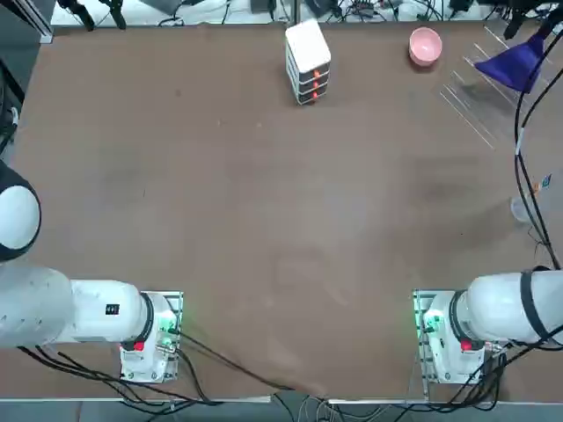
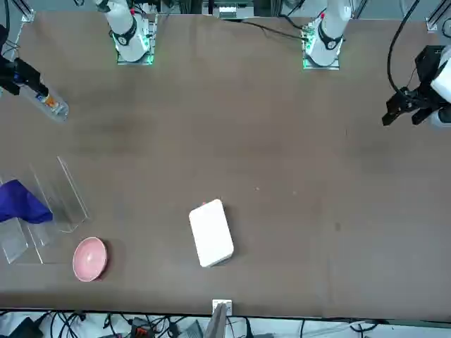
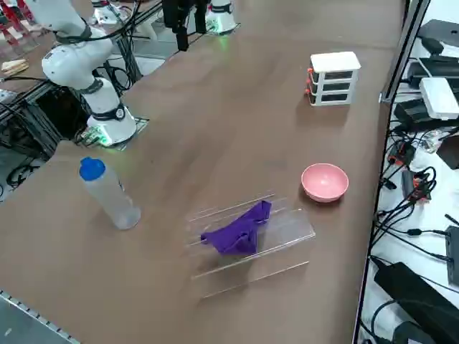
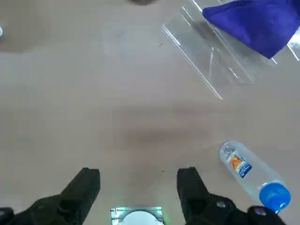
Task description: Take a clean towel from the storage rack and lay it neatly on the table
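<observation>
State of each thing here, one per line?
towel: bunched, draped on the rack
rack: on the table, holding the towel
bowl: upright, empty
bottle: upright, capped
white box: upright, closed
right gripper: open, empty, above the table

No readable text anywhere. The bottle (image 4: 248, 176) has an orange and blue label, print too small to make out. The white box (image 3: 334, 77) shows only orange marks.
</observation>
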Available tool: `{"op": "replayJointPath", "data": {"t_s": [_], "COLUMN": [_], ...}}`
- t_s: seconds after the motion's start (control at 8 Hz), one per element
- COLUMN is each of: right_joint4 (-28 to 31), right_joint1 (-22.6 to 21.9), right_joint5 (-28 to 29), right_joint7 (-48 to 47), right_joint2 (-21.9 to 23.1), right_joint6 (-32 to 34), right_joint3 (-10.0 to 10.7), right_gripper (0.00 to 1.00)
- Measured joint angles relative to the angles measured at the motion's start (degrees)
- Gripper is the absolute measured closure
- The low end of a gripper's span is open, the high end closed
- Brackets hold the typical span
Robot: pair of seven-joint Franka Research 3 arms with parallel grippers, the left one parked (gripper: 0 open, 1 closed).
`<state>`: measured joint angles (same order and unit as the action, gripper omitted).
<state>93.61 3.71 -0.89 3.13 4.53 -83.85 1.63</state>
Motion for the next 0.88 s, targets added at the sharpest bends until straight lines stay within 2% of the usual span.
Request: {"op": "replayJointPath", "data": {"t_s": [0.5, 0.88], "right_joint4": [0.0, 0.4], "right_joint1": [0.0, 0.1], "right_joint5": [0.0, -0.1], "right_joint7": [0.0, 0.0], "right_joint2": [0.0, -0.9], "right_joint6": [0.0, 5.7], "right_joint3": [0.0, -0.1], "right_gripper": [0.00, 0.00]}}
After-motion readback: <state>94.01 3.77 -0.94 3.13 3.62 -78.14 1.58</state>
